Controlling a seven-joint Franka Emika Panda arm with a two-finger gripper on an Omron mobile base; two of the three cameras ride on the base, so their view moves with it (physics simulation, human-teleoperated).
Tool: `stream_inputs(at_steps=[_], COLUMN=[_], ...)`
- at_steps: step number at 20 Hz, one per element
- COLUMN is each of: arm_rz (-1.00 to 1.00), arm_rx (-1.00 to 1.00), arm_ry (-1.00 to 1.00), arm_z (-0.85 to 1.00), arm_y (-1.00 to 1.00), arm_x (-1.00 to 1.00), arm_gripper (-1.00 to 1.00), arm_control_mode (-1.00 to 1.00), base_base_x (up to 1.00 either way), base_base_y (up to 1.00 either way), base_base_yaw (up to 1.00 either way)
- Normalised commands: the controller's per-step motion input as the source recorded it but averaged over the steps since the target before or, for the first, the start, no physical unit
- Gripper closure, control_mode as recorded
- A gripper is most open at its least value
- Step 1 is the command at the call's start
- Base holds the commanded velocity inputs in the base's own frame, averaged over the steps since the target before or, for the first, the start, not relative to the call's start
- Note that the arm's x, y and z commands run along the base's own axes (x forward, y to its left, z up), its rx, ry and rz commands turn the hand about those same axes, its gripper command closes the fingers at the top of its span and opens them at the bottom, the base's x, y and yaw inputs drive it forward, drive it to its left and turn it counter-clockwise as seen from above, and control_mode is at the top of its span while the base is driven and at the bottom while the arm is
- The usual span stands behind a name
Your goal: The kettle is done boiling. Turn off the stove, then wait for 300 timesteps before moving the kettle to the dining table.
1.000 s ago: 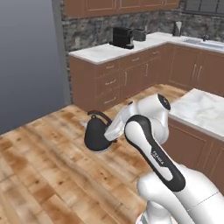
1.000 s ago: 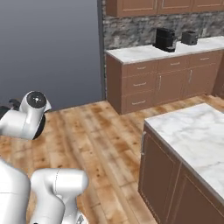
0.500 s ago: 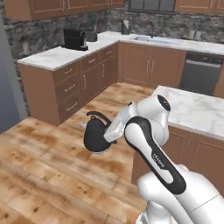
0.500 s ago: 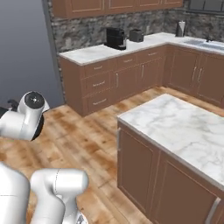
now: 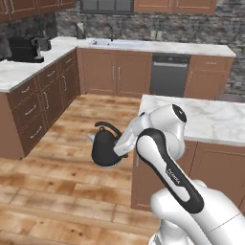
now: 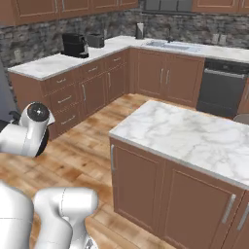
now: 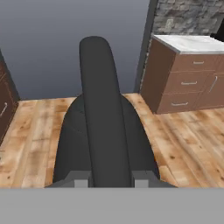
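The small black kettle (image 5: 103, 149) hangs over the wooden floor in the left base view, just left of the island's corner. My gripper (image 5: 118, 150) is shut on its thin arched handle. Looking along the hand, the handle (image 7: 101, 113) runs up between my two fingertips, with the gripper (image 7: 110, 179) closed around it and the rounded black body (image 7: 70, 144) beneath. In the right base view my white arm covers the kettle at the left edge. The stove and the dining table are out of view.
A marble-topped island (image 5: 210, 120) (image 6: 194, 138) on brown cabinets stands right beside the arm. An L-shaped counter (image 5: 14, 69) runs along the walls, with a black coffee machine (image 6: 75, 44), a sink and a dark dishwasher (image 5: 167, 74). Bare wooden floor (image 5: 57, 177) lies between them.
The whole scene has slid across both base views, so the base has turned. The kettle stays in my gripper at the same spot relative to the arm.
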Motion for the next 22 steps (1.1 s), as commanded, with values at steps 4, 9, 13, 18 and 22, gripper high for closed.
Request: stream_inputs(at_steps=[4,9,13,18,22], arm_rz=[0.0,0.0,0.0,0.0,0.0], arm_rx=[0.0,0.0,0.0,0.0,0.0], arm_ry=[0.0,0.0,0.0,0.0,0.0], arm_z=[0.0,0.0,0.0,0.0,0.0], arm_y=[0.0,0.0,0.0,0.0,0.0], arm_x=[0.0,0.0,0.0,0.0,0.0], arm_gripper=[1.0,1.0,1.0,1.0,1.0], arm_control_mode=[1.0,1.0,1.0,1.0,1.0], base_base_x=[0.31,0.3,0.34,0.36,0.36], base_base_y=[0.62,0.62,0.64,0.65,0.68], base_base_yaw=[-0.52,-0.52,-0.52,-0.51,-0.51])
